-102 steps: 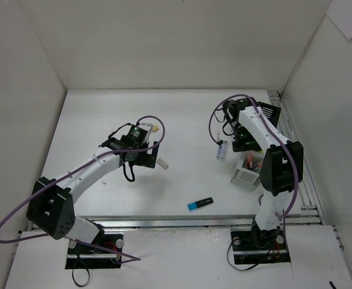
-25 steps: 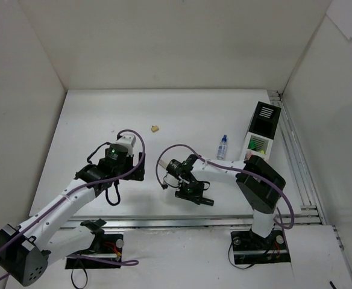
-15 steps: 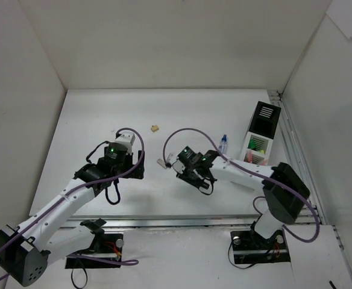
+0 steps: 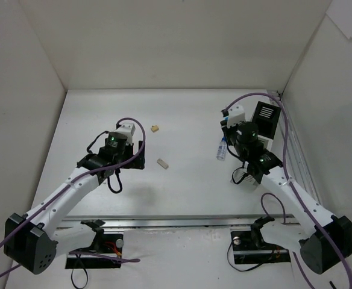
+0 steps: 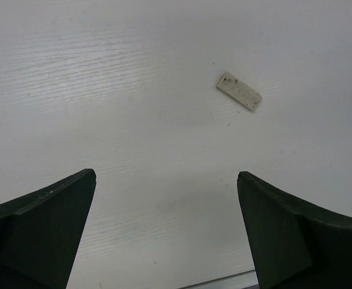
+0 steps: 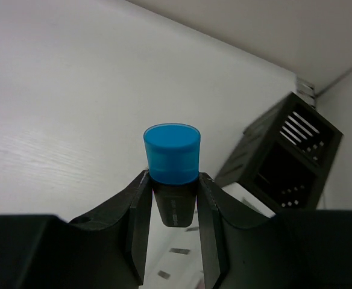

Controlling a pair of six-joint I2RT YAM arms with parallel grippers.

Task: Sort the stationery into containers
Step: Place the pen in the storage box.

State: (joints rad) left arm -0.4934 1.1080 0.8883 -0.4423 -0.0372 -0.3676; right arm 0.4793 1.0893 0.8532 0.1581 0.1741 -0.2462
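Note:
My right gripper [image 6: 173, 176] is shut on a blue highlighter [image 6: 172, 153], blue cap pointing away, dark body between the fingers. It hovers [image 4: 229, 123] by the organizer, whose black section [image 6: 284, 156] is to the right and a white section [image 6: 239, 198] just below. In the top view the black section [image 4: 265, 117] is at the far right, the white sections [image 4: 246, 176] partly hidden under the arm. My left gripper [image 5: 166, 173] is open and empty above the table [image 4: 135, 158]. A white eraser [image 5: 238, 91] lies ahead and to its right [image 4: 162, 163].
A tan eraser [image 4: 155, 127] lies toward the back of the table. A clear blue-capped glue bottle [image 4: 222, 149] lies left of the organizer, under my right wrist. White walls close in the table on three sides. A metal rail [image 4: 194, 221] runs along the near edge.
My right arm has lifted the blue highlighter from near the table's front edge and carried it right and back to the organizer. My left gripper has shifted slightly up and to the left.

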